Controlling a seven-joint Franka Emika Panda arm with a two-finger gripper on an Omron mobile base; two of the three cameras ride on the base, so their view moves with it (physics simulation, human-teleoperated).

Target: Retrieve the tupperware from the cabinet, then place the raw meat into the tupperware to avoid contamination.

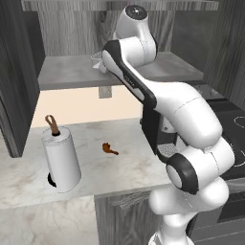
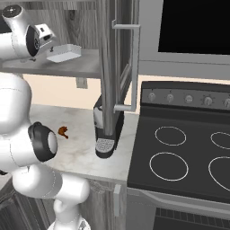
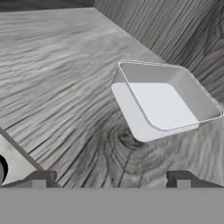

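The tupperware [image 3: 164, 103], a shallow whitish container, rests on the grey shelf of the open cabinet [image 1: 67, 72]. My gripper [image 3: 110, 179] is open just short of it, and the container sits ahead and to the right of the gap between the fingertips [image 3: 41, 178]. From the right base view the gripper [image 2: 50, 45] hovers at the tupperware's [image 2: 65, 52] left end, apart from it. My arm hides most of the tupperware [image 1: 97, 61] in the left base view. The raw meat [image 1: 109, 149], a tiny brown piece, lies on the marble counter [image 1: 129, 167] below; the same meat [image 2: 63, 131] sits beside my arm.
A paper-towel roll [image 1: 61, 160] on a brown holder stands at the counter's left. A dark coffee machine [image 2: 107, 130] stands under the open cabinet door [image 2: 117, 63] with its bar handle. A black stove [image 2: 179, 152] lies to the right.
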